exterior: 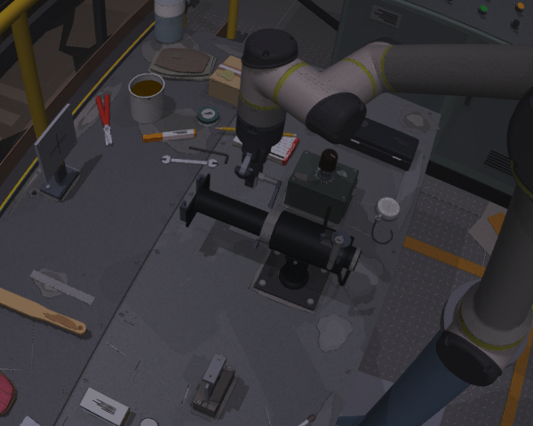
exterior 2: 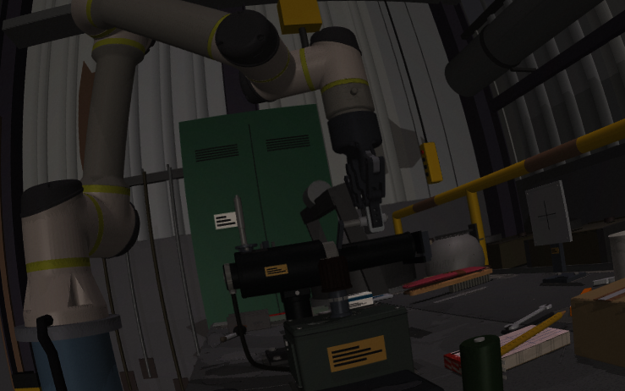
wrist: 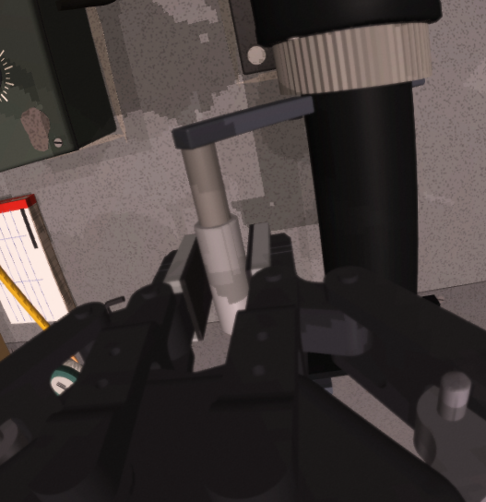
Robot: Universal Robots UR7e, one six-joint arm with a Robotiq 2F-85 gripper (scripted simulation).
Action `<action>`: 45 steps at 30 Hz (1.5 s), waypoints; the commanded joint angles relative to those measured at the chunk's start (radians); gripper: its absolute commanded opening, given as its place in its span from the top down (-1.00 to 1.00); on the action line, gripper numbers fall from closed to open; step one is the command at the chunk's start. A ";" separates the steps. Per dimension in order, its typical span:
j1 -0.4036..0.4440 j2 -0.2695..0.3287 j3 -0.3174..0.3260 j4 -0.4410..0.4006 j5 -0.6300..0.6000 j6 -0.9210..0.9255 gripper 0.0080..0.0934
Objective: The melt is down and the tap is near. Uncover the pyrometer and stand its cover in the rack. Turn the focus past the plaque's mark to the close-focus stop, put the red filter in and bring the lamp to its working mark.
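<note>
In the middle of the bench the black pyrometer (exterior: 276,229) lies level on its post and base plate. A knurled pale focus ring (exterior: 268,228) circles the tube at mid-length. A dark arm (wrist: 243,121) sticks out from the ring and carries a pale round handle (wrist: 221,262). The green lamp box (exterior: 321,185) with its dark knob (exterior: 328,160) stands right behind the tube. A thin lever (exterior 2: 240,221) stands up at the eyepiece end. My gripper (wrist: 221,276) is at the handle, fingers on either side of it, still open and holding nothing.
A white cup (exterior: 146,97) of amber liquid stands at the far left of the bench. A spanner (exterior: 189,161), hex key (exterior: 209,152), marker (exterior: 169,135) and red-edged notepad (exterior: 283,149) lie just behind the gripper. A small rack (exterior: 214,387) sits near the front edge. A target card (exterior: 57,149) stands at the left.
</note>
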 commanded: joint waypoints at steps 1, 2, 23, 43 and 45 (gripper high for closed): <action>0.000 -0.001 0.000 0.000 0.000 0.000 0.60; 0.000 -0.001 0.000 0.000 0.000 0.000 0.60; 0.000 -0.001 0.000 0.000 0.000 0.000 0.74; 0.000 -0.001 0.000 0.000 0.000 0.000 1.00; 0.000 -0.001 -0.001 0.000 0.000 0.000 1.00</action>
